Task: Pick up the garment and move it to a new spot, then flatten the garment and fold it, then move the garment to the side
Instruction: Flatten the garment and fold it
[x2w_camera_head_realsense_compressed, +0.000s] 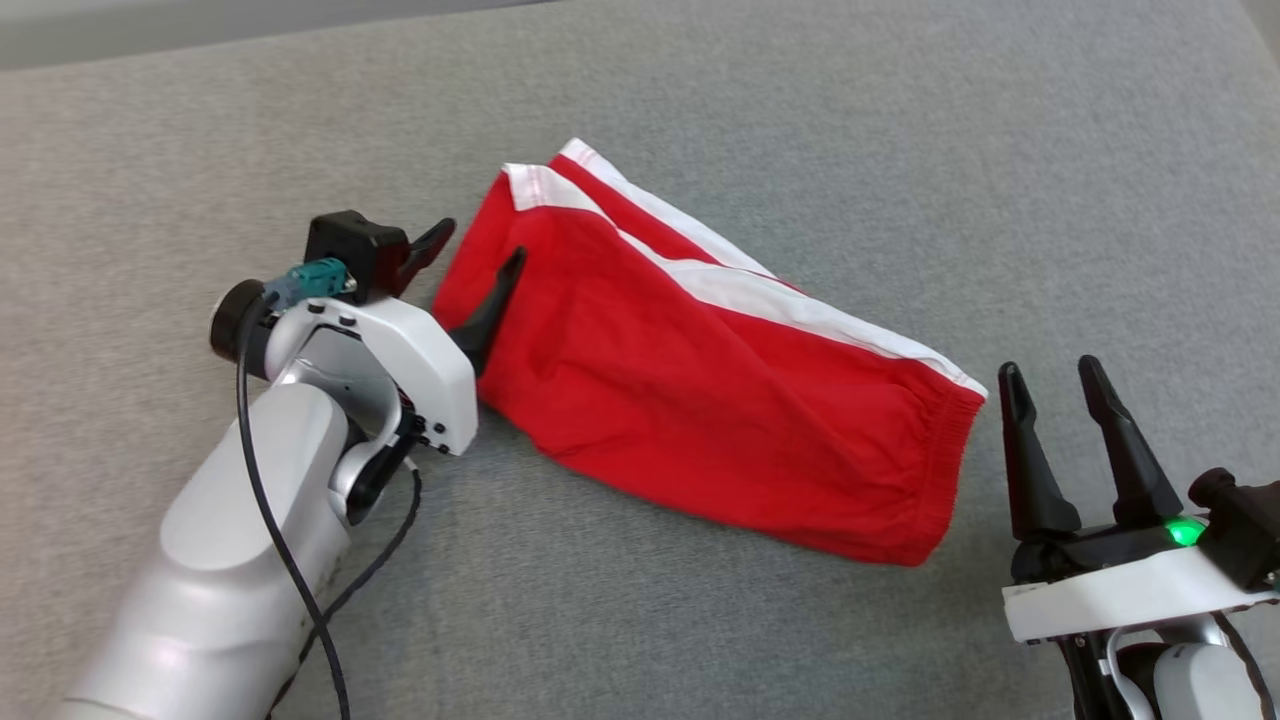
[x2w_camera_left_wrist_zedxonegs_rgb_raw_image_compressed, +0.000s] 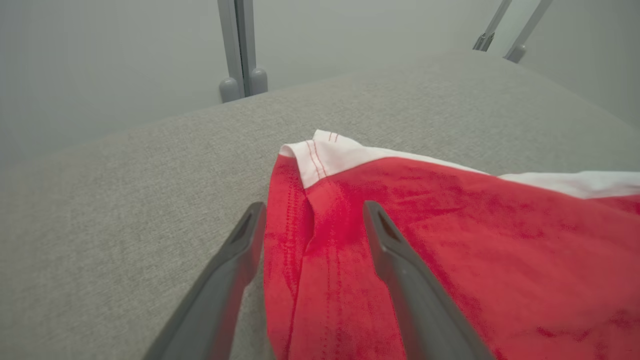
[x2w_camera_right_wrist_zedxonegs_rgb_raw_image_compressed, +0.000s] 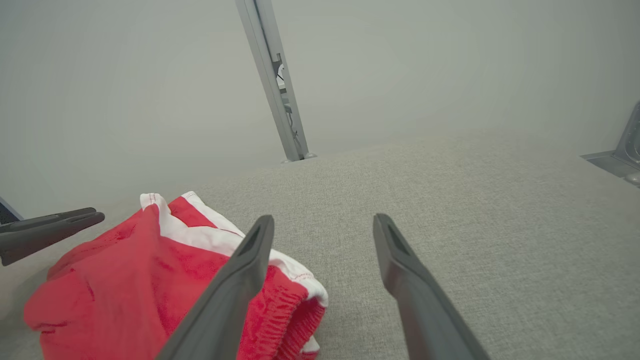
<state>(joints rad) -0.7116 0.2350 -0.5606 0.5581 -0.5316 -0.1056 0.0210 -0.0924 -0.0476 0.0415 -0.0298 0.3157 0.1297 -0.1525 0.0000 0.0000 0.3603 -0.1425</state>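
The garment (x2w_camera_head_realsense_compressed: 700, 400) is a pair of red shorts with a white side stripe. It lies folded lengthwise on the grey cloth surface (x2w_camera_head_realsense_compressed: 850, 100), hem end at the far left and elastic waistband at the near right. My left gripper (x2w_camera_head_realsense_compressed: 485, 240) is open at the hem end, one finger on the red cloth and the other just off its edge. In the left wrist view the left gripper (x2w_camera_left_wrist_zedxonegs_rgb_raw_image_compressed: 314, 205) straddles the garment (x2w_camera_left_wrist_zedxonegs_rgb_raw_image_compressed: 450, 240) edge. My right gripper (x2w_camera_head_realsense_compressed: 1050, 368) is open beside the waistband, apart from it. The right gripper (x2w_camera_right_wrist_zedxonegs_rgb_raw_image_compressed: 324, 218) stands over bare surface, with the garment (x2w_camera_right_wrist_zedxonegs_rgb_raw_image_compressed: 125, 280) on its left.
Grey metal posts (x2w_camera_left_wrist_zedxonegs_rgb_raw_image_compressed: 240, 50) rise beyond the surface's far edge, and another post (x2w_camera_right_wrist_zedxonegs_rgb_raw_image_compressed: 275, 90) leans behind the garment. A metal bracket (x2w_camera_right_wrist_zedxonegs_rgb_raw_image_compressed: 615, 160) sits at the right edge. The left arm's black cable (x2w_camera_head_realsense_compressed: 260, 480) hangs beside its forearm.
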